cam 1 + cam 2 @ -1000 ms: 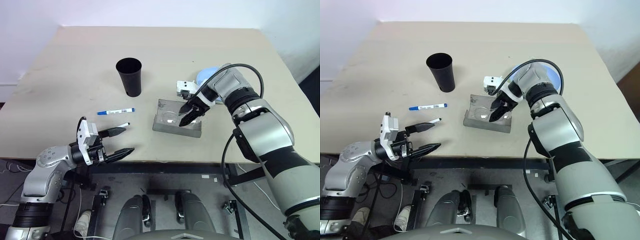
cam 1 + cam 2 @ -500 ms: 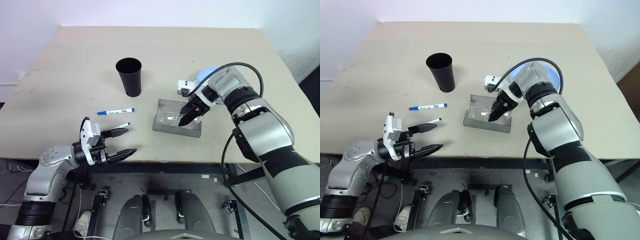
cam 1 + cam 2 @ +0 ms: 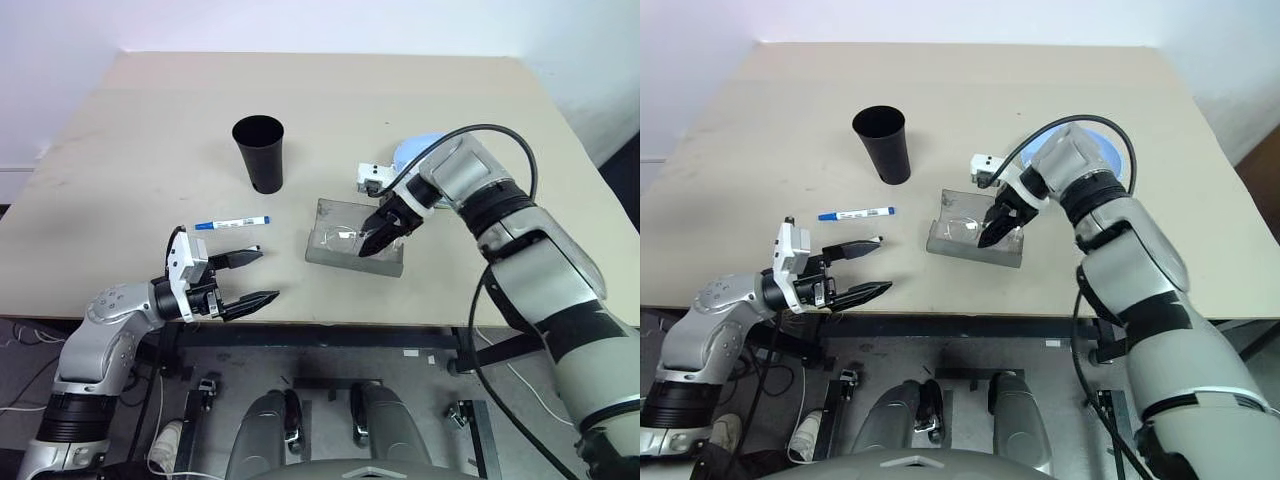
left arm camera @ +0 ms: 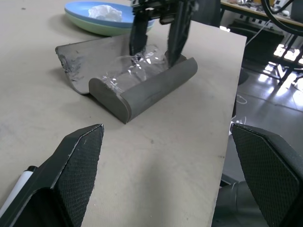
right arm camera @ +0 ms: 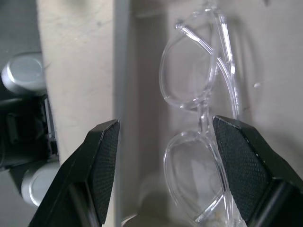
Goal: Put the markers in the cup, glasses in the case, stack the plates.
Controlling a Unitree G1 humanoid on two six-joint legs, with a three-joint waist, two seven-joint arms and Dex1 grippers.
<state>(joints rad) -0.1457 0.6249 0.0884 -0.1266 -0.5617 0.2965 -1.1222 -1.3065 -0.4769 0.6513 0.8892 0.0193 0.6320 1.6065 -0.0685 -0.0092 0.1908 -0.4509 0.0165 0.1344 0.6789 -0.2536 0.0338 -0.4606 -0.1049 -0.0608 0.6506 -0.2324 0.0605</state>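
The grey case (image 3: 352,243) lies open near the table's front edge, with the clear glasses (image 5: 203,118) lying inside it. My right gripper (image 3: 373,244) hangs open just above them, one finger on each side, touching neither lens. The black cup (image 3: 259,153) stands upright behind and left of the case. A blue-capped marker (image 3: 232,223) lies in front of the cup. My left gripper (image 3: 268,275) is open at the front edge, and the black-capped marker (image 4: 16,189) lies beside its upper finger. The light blue plate (image 4: 80,7) rests on the green plate (image 4: 94,29) behind the case.
A crumpled white paper wad (image 4: 106,12) sits on the blue plate. The table's front edge (image 3: 330,322) runs just below both grippers, and its right edge lies beyond the plates. Bare tabletop (image 3: 150,130) stretches left of the cup.
My right arm's elbow has swung outward while its gripper stays open over the glasses in the case. The left gripper has crept a little to the right along the front edge.
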